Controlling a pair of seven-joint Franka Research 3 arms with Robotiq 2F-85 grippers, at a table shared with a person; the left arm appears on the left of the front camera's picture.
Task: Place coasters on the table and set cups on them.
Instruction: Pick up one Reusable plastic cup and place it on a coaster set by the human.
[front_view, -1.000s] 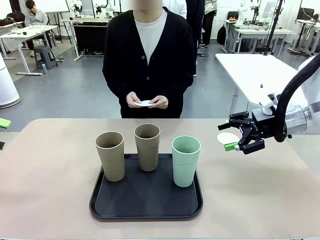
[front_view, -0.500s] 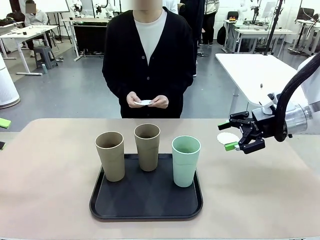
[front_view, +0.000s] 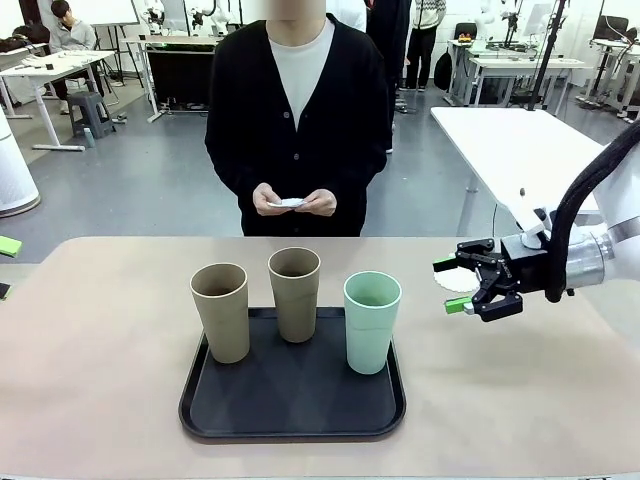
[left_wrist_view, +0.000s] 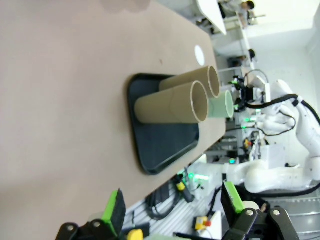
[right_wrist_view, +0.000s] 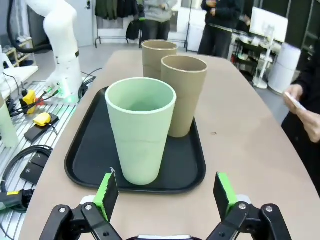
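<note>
Right arm (front_view: 610, 215): white, enters the front view at the 3 o'clock edge and reaches inward, bent at the elbow.
Right wrist (front_view: 585, 262): silver-grey cuff, held about level.
Right gripper (front_view: 452, 285): black and lying nearly level. It aims toward 9 o'clock with one finger above the other and the jaws spread wide.
Right pads (right_wrist_view: 106, 192): green, at 7 and 5 o'clock of the right wrist view, well apart.
Left gripper (left_wrist_view: 174, 205): the fingers rise at 7 and 5 o'clock of the left wrist view. Green pads face each other, and the jaws are wide apart.
Left arm (right_wrist_view: 60, 45): white, its lower links standing upright at 10 o'clock of the right wrist view.
</note>
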